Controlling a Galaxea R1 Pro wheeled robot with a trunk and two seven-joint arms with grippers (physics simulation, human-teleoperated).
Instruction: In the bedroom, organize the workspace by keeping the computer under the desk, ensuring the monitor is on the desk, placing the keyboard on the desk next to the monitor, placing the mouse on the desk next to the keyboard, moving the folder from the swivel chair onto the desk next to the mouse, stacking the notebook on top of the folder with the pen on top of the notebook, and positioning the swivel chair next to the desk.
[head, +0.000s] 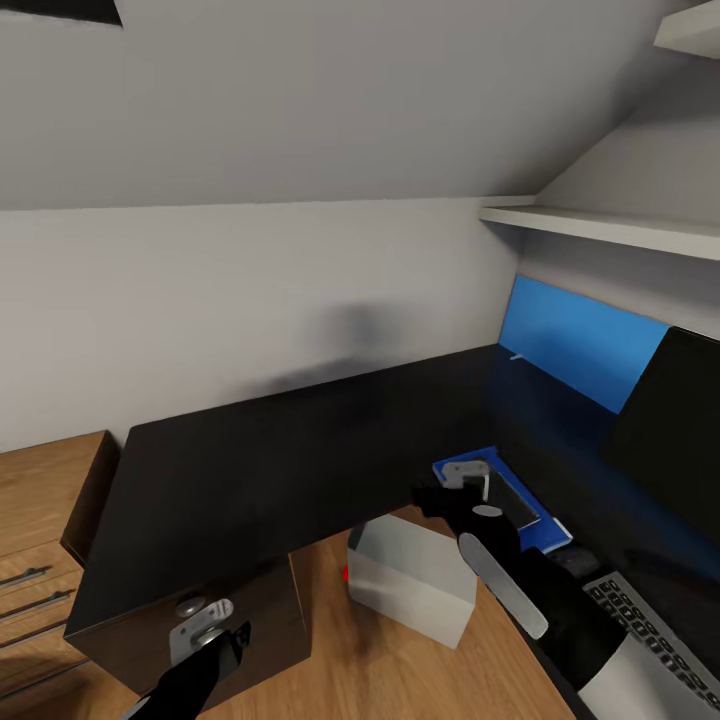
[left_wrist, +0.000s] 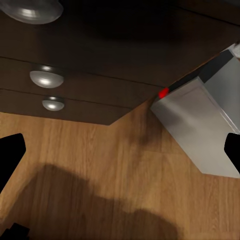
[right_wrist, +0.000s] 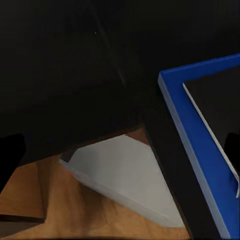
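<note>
One L-shaped glossy black desk (head: 270, 460) fills the corner under the sloped ceiling. On its right wing lies one bright blue folder (head: 548, 527), flat, with one black notebook (head: 512, 497) stacked on it; the right gripper (head: 468, 478) hovers over the folder's near end. In the right wrist view the folder's blue edge (right_wrist: 192, 135) frames the dark pad (right_wrist: 217, 110), and the two black fingertips (right_wrist: 11, 150) stand far apart at the picture's edges with nothing between them, so that gripper is spread wide. A pen cannot be made out on the notebook; the arm covers part of it.

Just behind the folder, toward the robot, sits a small black lump (head: 575, 562) that is probably the mouse, though it blends into the desktop. Beside it is one keyboard (head: 655, 628) with dark keys, partly under the right forearm. One black monitor (head: 672, 430) stands on the desk before a blue wall panel (head: 580, 340).

One light grey computer (head: 415, 578) tower stands on the wooden floor under the desk, its red dot (left_wrist: 163, 93) at a corner. The drawer unit (left_wrist: 100, 65) shows three round silver knobs (left_wrist: 46, 77). The left gripper (head: 205, 640) hangs low before that unit, fingers wide apart and empty. One wooden chest of drawers (head: 45, 540) stands left of the desk.
</note>
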